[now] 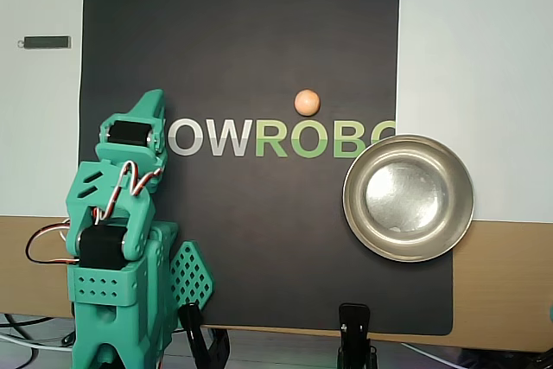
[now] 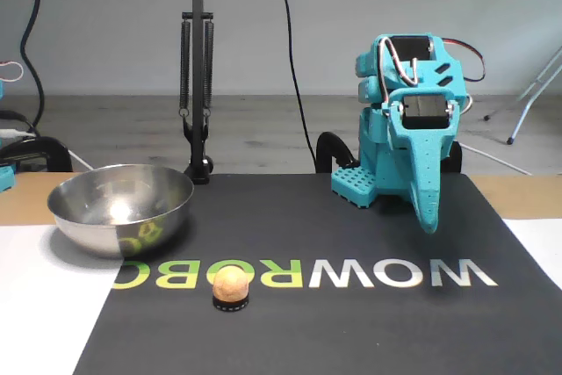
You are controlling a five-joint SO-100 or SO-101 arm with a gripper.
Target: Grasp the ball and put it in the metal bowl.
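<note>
**Arm folded at rest, ball waiting on the mat**

The teal arm sat folded over its base, with the gripper (image 2: 428, 217) hanging nose-down just above the black mat (image 1: 242, 32), close in front of its own base. Its fingers appeared to lie together, pointing at the mat with nothing between them; the overhead view (image 1: 155, 97) showed only the tip poking past the first printed letters.

The ball (image 2: 230, 286) lay well away from the gripper, out across the mat and off to the side, at the edge of the printed green lettering (image 2: 263, 274). In the fixed view it seemed to sit on a small dark ring, probably there to stop it rolling. From above, the ball (image 1: 307, 103) was just beyond the letters on the far side from the base.

The metal bowl (image 2: 120, 205) stood farther still from the gripper than the ball, on the same side, straddling the mat's edge (image 1: 408, 198) and empty. Ball and bowl were near each other but apart, so the carry looked short once the ball was held. Reaching and grasping had not yet begun.
</note>
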